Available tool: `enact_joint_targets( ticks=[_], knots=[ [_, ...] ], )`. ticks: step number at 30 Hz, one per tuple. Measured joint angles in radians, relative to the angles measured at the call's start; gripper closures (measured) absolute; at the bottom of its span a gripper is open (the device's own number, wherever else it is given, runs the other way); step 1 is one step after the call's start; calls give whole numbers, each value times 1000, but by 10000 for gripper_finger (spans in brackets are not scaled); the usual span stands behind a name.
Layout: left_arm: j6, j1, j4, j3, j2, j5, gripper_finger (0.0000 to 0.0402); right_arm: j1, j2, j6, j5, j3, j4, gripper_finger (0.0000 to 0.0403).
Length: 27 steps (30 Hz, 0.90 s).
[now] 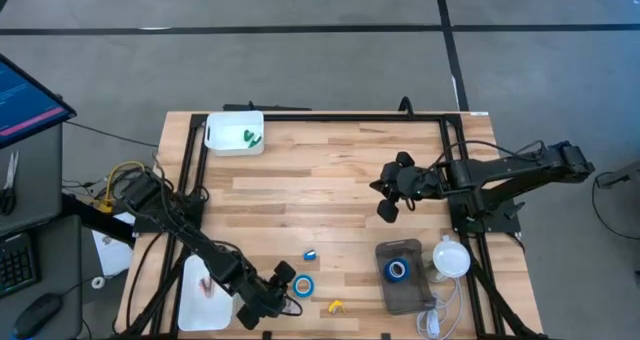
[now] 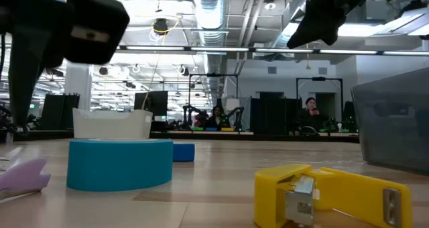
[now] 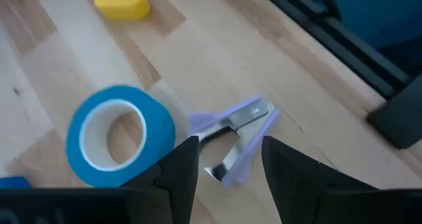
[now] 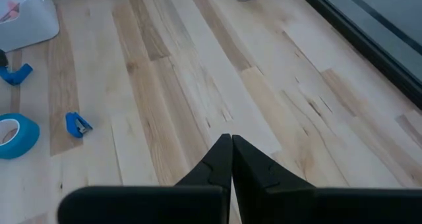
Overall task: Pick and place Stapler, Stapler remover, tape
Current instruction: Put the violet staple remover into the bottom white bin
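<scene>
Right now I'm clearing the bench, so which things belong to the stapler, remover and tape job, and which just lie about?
Job: blue tape roll; second roll in the grey bin; yellow stapler; purple staple remover; small blue tool; white tub with green pieces.
Lying about: white round thing.
</scene>
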Motion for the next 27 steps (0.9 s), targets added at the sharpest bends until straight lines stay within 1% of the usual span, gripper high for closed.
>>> enact_joint_targets(
  ticks=[4, 10, 17, 22, 27],
  knots=[
    [-42, 12, 3, 0, 12, 45, 246, 0, 0, 0, 0, 0, 0, 402],
    [-53, 12, 10, 0, 13, 55, 250, 0, 0, -1, 0, 0, 0, 402],
    [-75, 13, 22, 0, 44, 81, 252, 0, 0, -3, 0, 0, 0, 402],
    [-98, 13, 42, 1, 77, 89, 259, 0, 0, -4, 0, 0, -2, 402],
    [-98, 13, 46, 1, 79, 96, 272, 0, 0, -8, 0, 0, -2, 402]
  ],
)
